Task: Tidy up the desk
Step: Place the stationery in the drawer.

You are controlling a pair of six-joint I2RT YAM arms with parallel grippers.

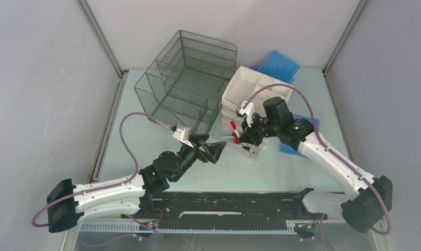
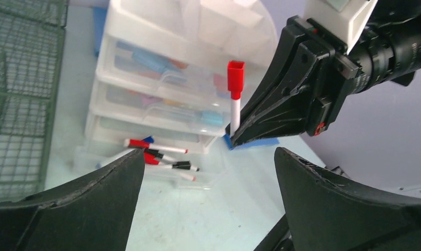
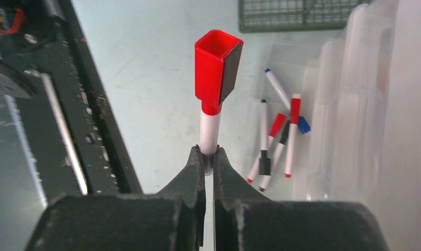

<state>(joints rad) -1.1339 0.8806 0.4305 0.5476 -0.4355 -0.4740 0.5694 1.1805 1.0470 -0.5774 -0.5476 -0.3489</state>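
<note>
The desk (image 1: 145,141) is a pale mint-green tabletop. My right gripper (image 3: 208,157) is shut on the lower end of a white marker (image 3: 210,128) with a red cap (image 3: 217,68), which stands out straight from the fingertips. In the left wrist view this marker (image 2: 235,97) rises from the right gripper (image 2: 234,130), above the desk and in front of the drawer unit. My left gripper (image 2: 209,154) is wide open and empty, close to the left of the right gripper (image 1: 243,137). Several markers (image 3: 276,141) lie in the pulled-out bottom drawer (image 2: 161,157).
A white plastic drawer unit (image 1: 255,89) stands at the back right. To its left is a dark wire-mesh organizer (image 1: 187,83). Blue flat items lie behind the unit (image 1: 279,65) and under the right arm (image 1: 289,146). A black rail (image 1: 224,201) runs along the front.
</note>
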